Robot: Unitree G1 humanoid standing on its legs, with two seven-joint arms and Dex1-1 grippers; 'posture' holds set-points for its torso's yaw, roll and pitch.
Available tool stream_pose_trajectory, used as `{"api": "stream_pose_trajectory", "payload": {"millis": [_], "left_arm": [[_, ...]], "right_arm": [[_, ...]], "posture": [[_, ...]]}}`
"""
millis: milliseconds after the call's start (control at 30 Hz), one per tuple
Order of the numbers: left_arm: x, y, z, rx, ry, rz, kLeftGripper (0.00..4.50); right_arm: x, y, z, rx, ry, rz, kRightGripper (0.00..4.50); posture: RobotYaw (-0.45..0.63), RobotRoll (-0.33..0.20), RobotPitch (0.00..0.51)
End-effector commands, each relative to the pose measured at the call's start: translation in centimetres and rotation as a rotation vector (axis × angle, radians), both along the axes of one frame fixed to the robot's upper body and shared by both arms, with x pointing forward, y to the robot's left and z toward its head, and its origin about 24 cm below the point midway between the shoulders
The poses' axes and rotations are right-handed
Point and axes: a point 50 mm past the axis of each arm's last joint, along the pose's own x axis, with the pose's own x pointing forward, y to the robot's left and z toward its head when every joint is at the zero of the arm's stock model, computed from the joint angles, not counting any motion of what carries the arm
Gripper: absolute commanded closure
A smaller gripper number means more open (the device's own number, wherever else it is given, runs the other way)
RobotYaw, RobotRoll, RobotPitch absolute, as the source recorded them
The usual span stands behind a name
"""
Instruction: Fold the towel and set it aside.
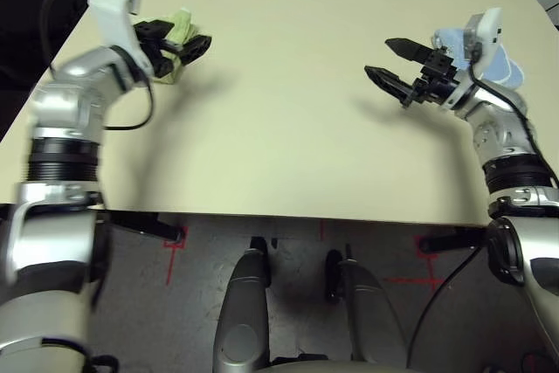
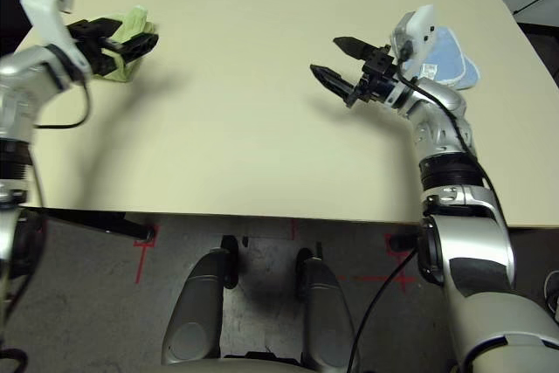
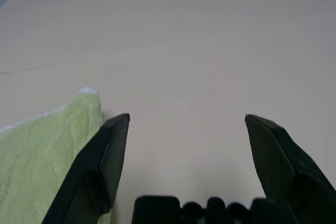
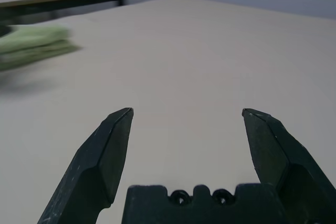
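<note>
Left tool [image 1: 179, 44] hangs released above the far left corner of the counter [image 1: 288, 128], its two black fingers [image 3: 102, 166] spread wide with nothing between them. Right tool [image 1: 395, 67] is released as well, on the other side of the counter, its fingers [image 4: 105, 161] splayed and empty, pointing in toward the middle above the bare surface

Nearest the robot, the counter is a plain beige top, and past its front edge lies a grey floor with red tape marks [image 1: 175, 246]. Both silver forearms reach out over that front edge, one on each side, well apart from each other

Farther out on the left, the towel [image 2: 131, 28] lies folded into a small light green bundle near the counter's left edge. The left tool is directly above and in front of it in the head views, so only part of the cloth shows past the fingers. In the left wrist view the towel [image 3: 42, 161] sits just beside one finger, with its white stitched edging running along the fold; whether that finger touches the cloth I cannot tell. The right wrist view shows it across the counter as stacked green layers

Farther out on the right, a light blue cloth [image 2: 450, 54] lies behind the right wrist, near the counter's right edge, partly hidden by the arm
</note>
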Motion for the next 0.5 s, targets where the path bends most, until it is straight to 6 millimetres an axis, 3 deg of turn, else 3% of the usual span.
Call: {"api": "stream_pose_trajectory", "payload": {"millis": [33,167,500], "left_arm": [[0.5,-0.3,-0.6,-0.010,-0.111,0.052,0.05],[1.1,0.1,-1.5,-0.074,-0.184,0.203,0.05],[0.4,3.8,-3.8,-0.057,-0.138,0.373,0.05]], "right_arm": [[0.5,-1.8,0.0,0.096,-0.036,-0.244,0.00],[0.6,-4.0,0.0,0.181,-0.060,-0.482,0.00],[-0.5,-5.9,-2.9,0.136,-0.028,-0.579,0.00]], "posture": [[0.04,0.000,0.236],[0.03,0.000,0.228],[0.01,0.000,0.216]]}}
